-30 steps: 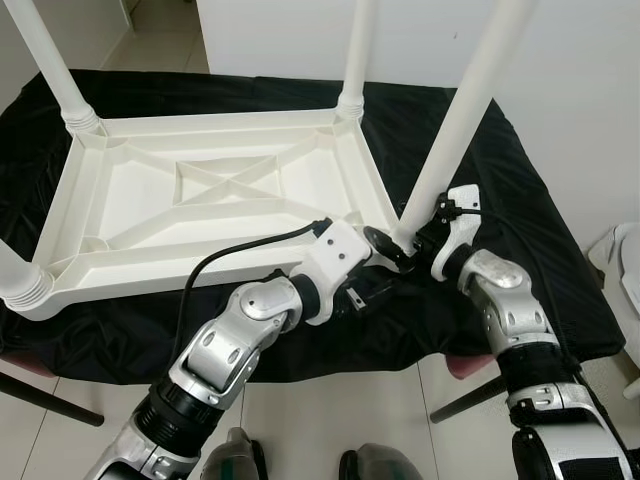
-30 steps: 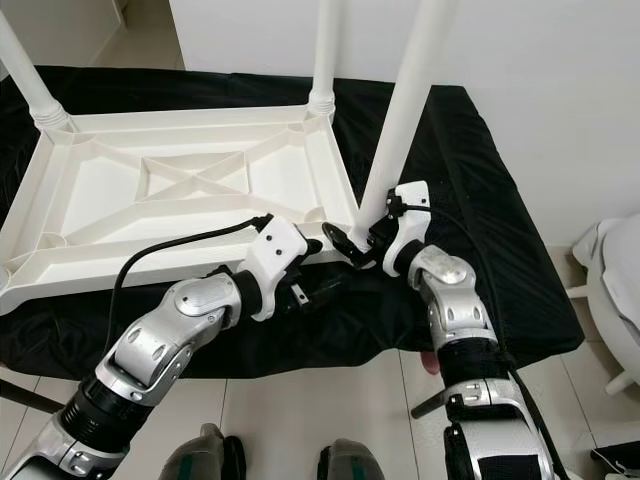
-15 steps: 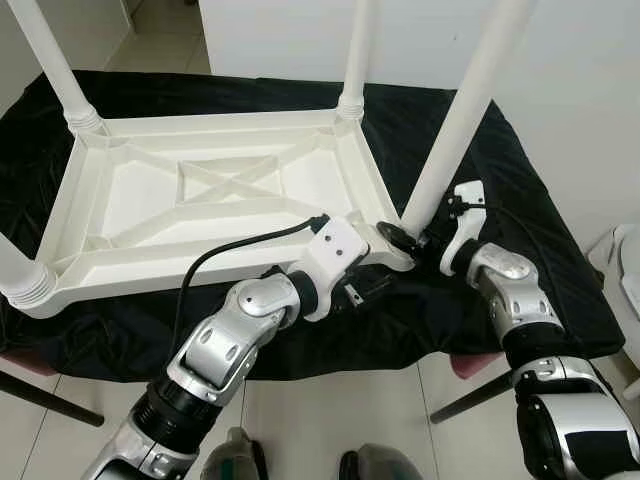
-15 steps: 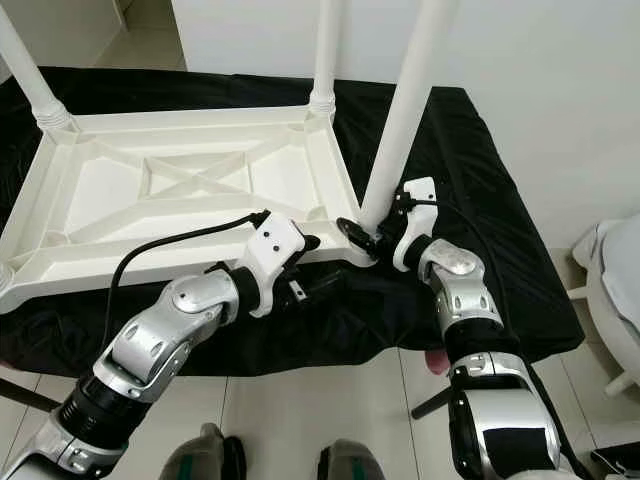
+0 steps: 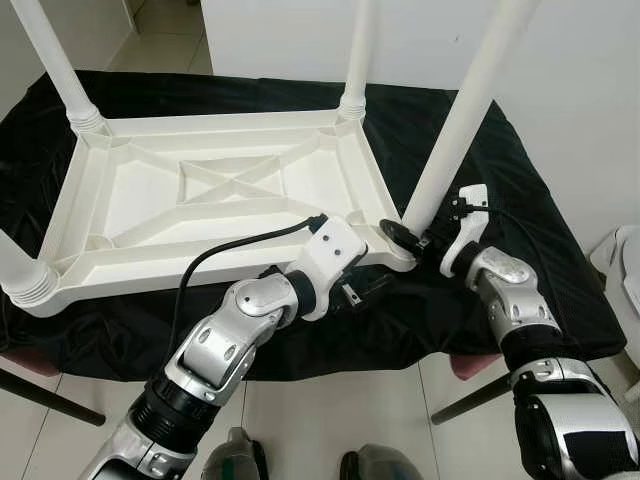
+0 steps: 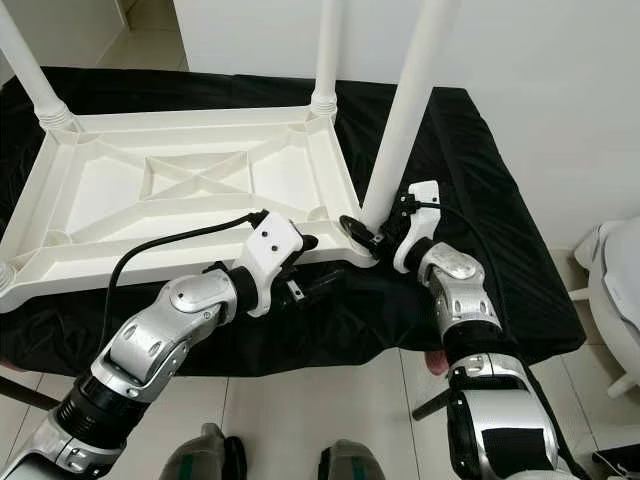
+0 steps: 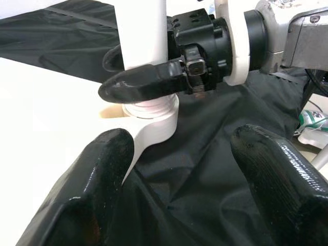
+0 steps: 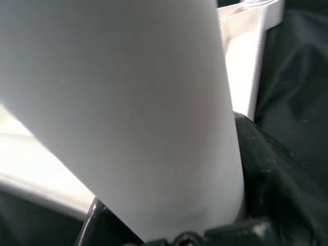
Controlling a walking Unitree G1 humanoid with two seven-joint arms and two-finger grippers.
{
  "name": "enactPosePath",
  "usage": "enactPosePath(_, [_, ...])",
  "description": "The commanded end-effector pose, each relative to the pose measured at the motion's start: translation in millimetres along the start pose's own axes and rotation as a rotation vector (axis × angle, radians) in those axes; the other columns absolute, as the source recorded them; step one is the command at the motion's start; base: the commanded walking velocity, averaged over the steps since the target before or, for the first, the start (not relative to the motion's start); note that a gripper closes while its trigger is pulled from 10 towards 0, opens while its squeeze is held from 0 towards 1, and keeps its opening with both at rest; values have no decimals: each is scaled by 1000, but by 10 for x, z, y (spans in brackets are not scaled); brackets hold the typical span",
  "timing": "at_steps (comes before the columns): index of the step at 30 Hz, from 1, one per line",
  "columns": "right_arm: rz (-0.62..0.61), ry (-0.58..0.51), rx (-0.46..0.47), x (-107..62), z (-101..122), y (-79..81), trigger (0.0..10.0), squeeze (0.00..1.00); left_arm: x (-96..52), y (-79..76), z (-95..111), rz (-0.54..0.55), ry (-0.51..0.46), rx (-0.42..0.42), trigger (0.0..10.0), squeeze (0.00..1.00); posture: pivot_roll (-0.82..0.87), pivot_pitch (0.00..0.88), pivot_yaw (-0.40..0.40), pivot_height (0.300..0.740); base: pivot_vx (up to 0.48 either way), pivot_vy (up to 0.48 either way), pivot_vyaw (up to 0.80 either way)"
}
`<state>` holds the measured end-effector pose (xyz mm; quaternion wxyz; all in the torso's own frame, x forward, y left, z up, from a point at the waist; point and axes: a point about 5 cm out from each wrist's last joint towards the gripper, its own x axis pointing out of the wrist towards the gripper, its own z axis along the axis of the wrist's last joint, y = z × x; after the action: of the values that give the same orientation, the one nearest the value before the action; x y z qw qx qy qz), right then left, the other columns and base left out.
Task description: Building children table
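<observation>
My right pincer point(image 6: 372, 235) pinches the leg point(image 6: 400, 115) low at the frame's point(image 6: 190, 180) near right corner, leg upright, while my left pincer point(image 7: 174, 169) waits spread just beside.

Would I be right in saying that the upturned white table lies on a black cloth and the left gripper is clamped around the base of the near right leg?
Not quite: it is the right gripper that is clamped around that leg at its base, as the left wrist view shows. The left gripper is open, just short of the corner. The table does lie upturned on the black cloth.
</observation>
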<state>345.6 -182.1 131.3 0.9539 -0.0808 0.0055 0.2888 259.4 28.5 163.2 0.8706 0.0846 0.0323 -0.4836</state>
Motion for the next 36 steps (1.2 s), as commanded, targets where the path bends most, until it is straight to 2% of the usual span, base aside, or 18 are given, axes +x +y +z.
enactPosePath(1, [-114, 38, 1, -38, -42, -36, 10000, 0, 7, -30, -12, -46, 7, -5, 10000, 0, -154, 15, 0, 740, 0, 0, 0])
enactPosePath(5, [-191, 22, 40, -34, -4, 11, 10000, 0, 4, -40, -18, -46, 8, -8, 10000, 0, -153, 13, -5, 740, 0, 0, 0])
enactPosePath(7, [-265, 11, 111, -37, 8, 52, 10000, 0, 6, -48, -25, -46, 9, -9, 10000, 0, -154, 8, -8, 740, 0, 0, 0])
enactPosePath(8, [-265, 11, 111, -37, 8, 52, 10000, 0, 6, -48, -25, -46, 9, -9, 10000, 0, -154, 8, -8, 740, 0, 0, 0])
enactPosePath(9, [-354, -8, 176, -52, 8, 167, 10000, 0, 11, -61, -32, -48, 8, -11, 10000, 0, -156, 0, -11, 740, 0, 0, 0])
enactPosePath(10, [-354, -8, 176, -52, 8, 167, 10000, 0, 11, -61, -32, -48, 8, -11, 10000, 0, -156, 0, -11, 740, 0, 0, 0])
enactPosePath(12, [-434, -29, 197, -79, 12, 268, 10000, 0, 14, -69, -41, -51, 10, -11, 10000, 0, -156, 0, -17, 740, 0, 0, 0])
enactPosePath(15, [-495, -44, 199, -101, 21, 300, 10000, 0, 13, -68, -48, -51, 11, -9, 10000, 0, -156, 0, -17, 740, 0, 0, 0])
enactPosePath(16, [-584, -45, 186, -139, 30, 349, 10000, 0, 9, -52, -50, -46, 13, -8, 10000, 0, -153, 0, -21, 740, 0, 0, 0])
enactPosePath(17, [-584, -45, 186, -139, 30, 349, 10000, 0, 9, -52, -50, -46, 13, -8, 10000, 0, -153, 0, -21, 740, 0, 0, 0])
enactPosePath(18, [-673, -51, 182, -183, 43, 424, 10000, 0, 2, -30, -52, -39, 13, -7, 10000, 0, -153, 0, -20, 740, 0, 0, 0])
enactPosePath(19, [-673, -51, 182, -183, 43, 424, 10000, 0, 2, -30, -52, -39, 13, -7, 10000, 0, -153, 0, -20, 740, 0, 0, 0])
enactPosePath(21, [-709, -63, 172, -198, 111, 594, 10000, 0, -7, -4, -55, -32, 16, -5, 10000, 0, -158, 0, -13, 740, 0, 0, 0])
enactPosePath(27, [-739, -48, 197, -234, 142, 582, 10000, 0, -3, -21, -61, -45, 19, -3, 10000, 0, -164, 0, -10, 740, 0, 0, 0])
enactPosePath(28, [-727, -48, 198, -230, 146, 595, 10000, 1000, -1, -28, -63, -48, 20, -2, 10000, 0, -164, 0, -11, 740, 0, 0, 0])
enactPosePath(33, [-658, -58, 219, -193, 169, 627, 10000, 1000, 0, -55, -71, -60, 22, -2, 10000, 0, -167, 0, -11, 740, 0, 0, 0])
enactPosePath(36, [-515, -64, 206, -146, 176, 571, 10000, 1000, 5, -68, -71, -64, 21, -3, 10000, 0, -167, 0, -12, 740, 0, 0, 0])
